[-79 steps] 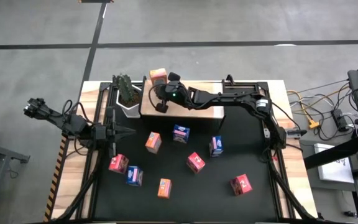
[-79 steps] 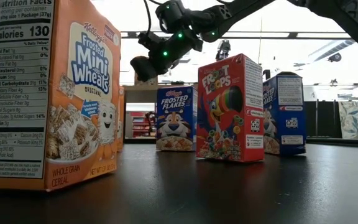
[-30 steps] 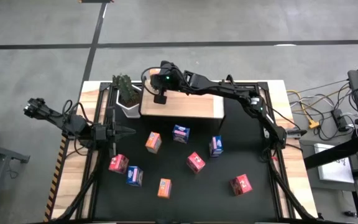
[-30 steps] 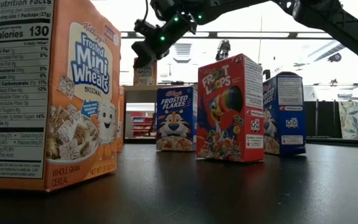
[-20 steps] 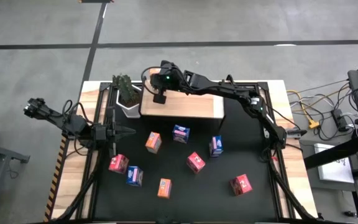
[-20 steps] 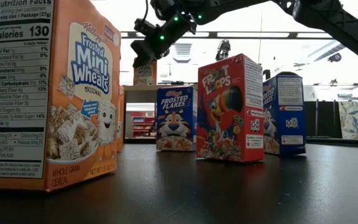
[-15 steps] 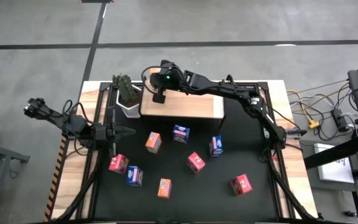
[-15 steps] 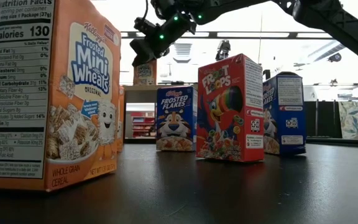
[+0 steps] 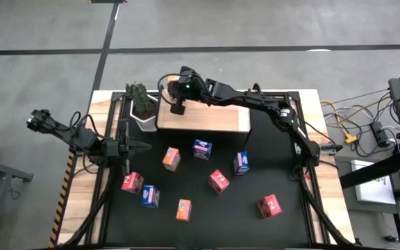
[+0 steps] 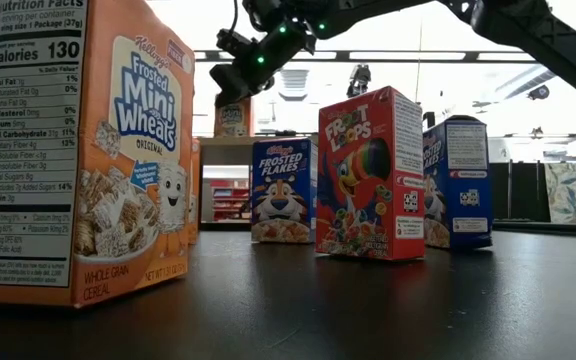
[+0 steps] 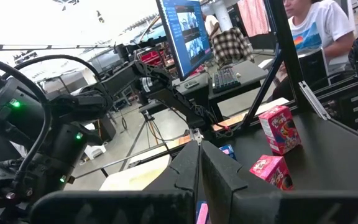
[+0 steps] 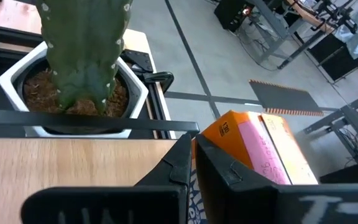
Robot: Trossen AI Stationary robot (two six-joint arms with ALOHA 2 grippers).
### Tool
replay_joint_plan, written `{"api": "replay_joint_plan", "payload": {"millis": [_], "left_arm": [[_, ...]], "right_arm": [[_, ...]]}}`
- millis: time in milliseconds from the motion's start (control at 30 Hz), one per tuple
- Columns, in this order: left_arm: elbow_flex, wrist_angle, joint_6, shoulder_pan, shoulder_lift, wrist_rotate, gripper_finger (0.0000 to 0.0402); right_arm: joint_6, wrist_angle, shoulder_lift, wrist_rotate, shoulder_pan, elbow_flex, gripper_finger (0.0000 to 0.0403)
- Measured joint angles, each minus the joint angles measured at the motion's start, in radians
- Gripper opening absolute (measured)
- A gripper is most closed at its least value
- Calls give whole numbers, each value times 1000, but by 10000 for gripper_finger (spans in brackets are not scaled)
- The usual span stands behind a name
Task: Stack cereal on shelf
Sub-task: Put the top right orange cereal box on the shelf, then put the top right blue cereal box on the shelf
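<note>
while the right tool [image 12: 191,163] is shut and empty beside an orange box [image 12: 253,149], nearby boxes read frosted mini wheats [image 10: 78,150], froot loops [image 10: 371,172].

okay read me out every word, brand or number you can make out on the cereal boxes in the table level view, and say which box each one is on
"Frosted Mini Wheats", "Original", "Whole Grain Cereal": front of the big orange box.
"Nutrition Facts", "Calories 130": side panel of that box; the smaller lines below are too fine to read reliably.
"Frosted Flakes": blue box.
"Froot Loops": red box.
Print on the dark blue box and the small box on the shelf: too small to read.
</note>
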Motion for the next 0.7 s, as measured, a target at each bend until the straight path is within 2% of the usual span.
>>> {"api": "replay_joint_plan", "payload": {"millis": [167,267,500,700], "left_arm": [[0,0,0,0,0,0,0],[0,0,-3,0,2,0,0],[0,1,-9,0,6,0,0],[0,5,-14,0,7,0,0]], "right_arm": [[57,-115,-57,-6,43,38,12],[139,-243,-107,-22,76,54,12],[345,-617,-186,-187,176,51,12],[469,-805,-191,-195,299,-15,12]]}}
